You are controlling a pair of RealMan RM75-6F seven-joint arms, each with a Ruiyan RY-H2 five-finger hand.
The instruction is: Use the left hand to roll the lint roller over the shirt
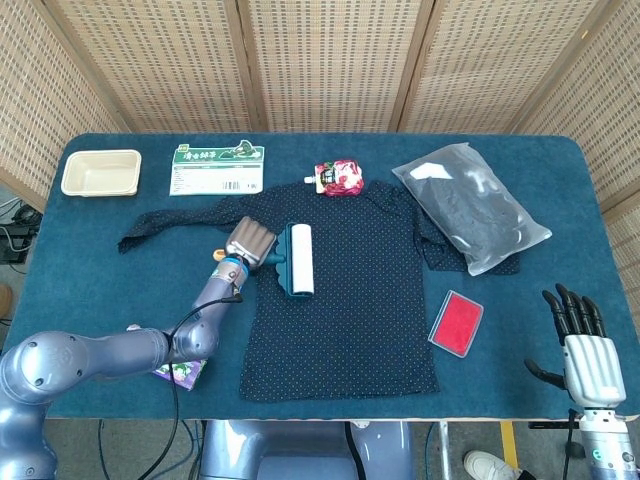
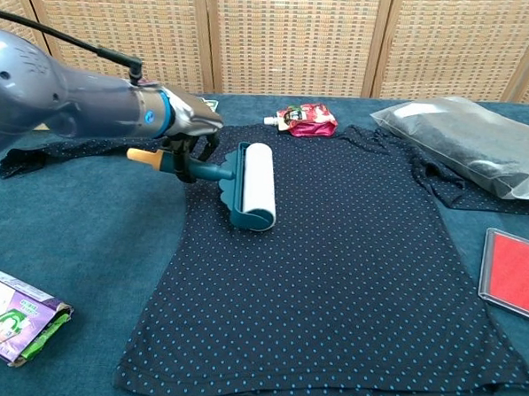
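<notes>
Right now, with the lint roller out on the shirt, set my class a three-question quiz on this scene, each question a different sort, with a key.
1. True or false: the left hand holds the lint roller by its handle.
2. Which item lies nearest the shirt collar? A) red pouch B) beige tray C) red case
3. Fill in: the right hand holds ____.

Key: 1 true; 2 A; 3 nothing
</notes>
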